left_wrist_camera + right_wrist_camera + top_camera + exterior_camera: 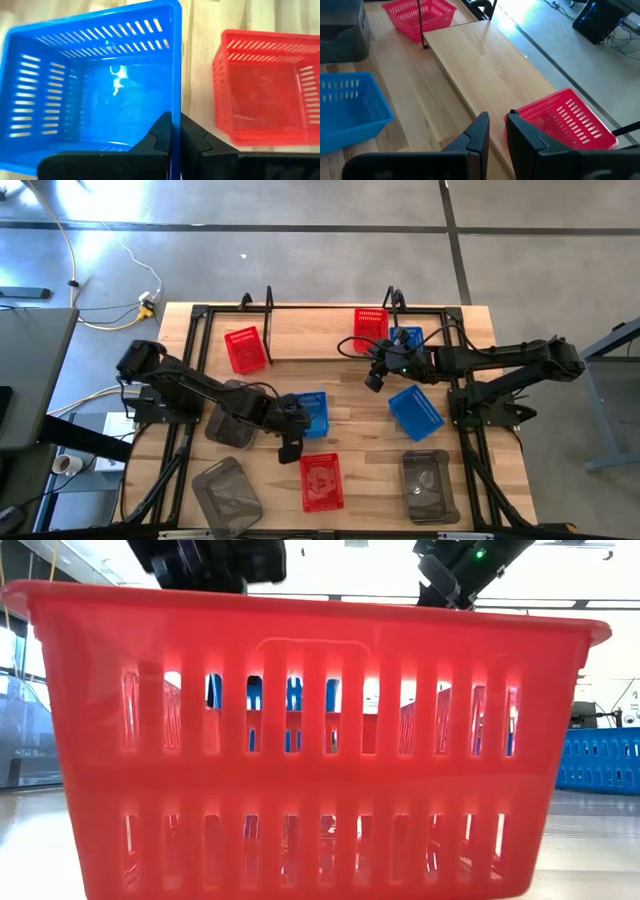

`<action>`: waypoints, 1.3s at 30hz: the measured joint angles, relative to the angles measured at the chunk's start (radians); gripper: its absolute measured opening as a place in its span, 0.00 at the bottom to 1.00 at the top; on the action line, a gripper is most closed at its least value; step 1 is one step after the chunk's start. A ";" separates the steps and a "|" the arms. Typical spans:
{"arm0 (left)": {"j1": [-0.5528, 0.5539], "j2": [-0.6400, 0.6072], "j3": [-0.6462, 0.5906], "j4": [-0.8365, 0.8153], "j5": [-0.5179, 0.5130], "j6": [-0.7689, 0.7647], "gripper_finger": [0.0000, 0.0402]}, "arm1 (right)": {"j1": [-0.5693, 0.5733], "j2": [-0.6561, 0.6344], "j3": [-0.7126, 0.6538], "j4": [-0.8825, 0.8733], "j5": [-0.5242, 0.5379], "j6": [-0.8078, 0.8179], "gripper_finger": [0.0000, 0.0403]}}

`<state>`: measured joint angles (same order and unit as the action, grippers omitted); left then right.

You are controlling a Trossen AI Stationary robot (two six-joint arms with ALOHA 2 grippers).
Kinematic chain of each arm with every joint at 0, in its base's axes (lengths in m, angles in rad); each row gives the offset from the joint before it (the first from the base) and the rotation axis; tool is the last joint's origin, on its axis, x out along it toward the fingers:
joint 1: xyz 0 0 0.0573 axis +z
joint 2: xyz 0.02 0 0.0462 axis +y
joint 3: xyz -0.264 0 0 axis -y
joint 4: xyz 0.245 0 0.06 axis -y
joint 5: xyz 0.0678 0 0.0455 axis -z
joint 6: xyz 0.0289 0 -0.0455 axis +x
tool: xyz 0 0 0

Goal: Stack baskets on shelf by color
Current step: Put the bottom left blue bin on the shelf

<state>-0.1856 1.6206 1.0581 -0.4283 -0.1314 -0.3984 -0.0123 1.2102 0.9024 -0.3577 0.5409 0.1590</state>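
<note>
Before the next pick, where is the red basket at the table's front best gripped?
Probably the rim of one wall, from straight above, one finger inside and one outside: the red basket stands upright, open top up, and its walls are thin.

Left gripper (296, 418) sits at table (300, 340) centre on 1 basket's (312, 412) wall. Right gripper (378, 370) hangs just before shelf (320, 308), beside 2 baskets (371, 330) at its right end.

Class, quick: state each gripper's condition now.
Left gripper: shut on the blue slotted plastic basket, pinching its wall.
Right gripper: partly open, holding nothing.
</note>
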 joint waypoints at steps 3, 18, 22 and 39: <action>0.002 -0.059 0.019 -0.039 -0.046 0.042 0.00 | 0.000 0.000 0.000 0.000 -0.024 -0.001 0.13; 0.157 -0.274 0.020 -0.215 -0.239 0.380 0.00 | 0.000 0.000 0.000 0.007 -0.041 -0.002 0.13; 0.236 -0.286 0.020 -0.208 -0.240 0.491 0.00 | 0.000 0.000 0.000 0.011 -0.037 -0.002 0.13; 0.488 -0.278 0.020 -0.226 -0.151 0.752 0.00 | 0.000 0.000 0.000 0.032 -0.034 0.001 0.13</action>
<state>0.3022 1.3426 1.0779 -0.6548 -0.2825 0.3540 -0.0124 1.2106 0.9020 -0.3256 0.5064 0.1597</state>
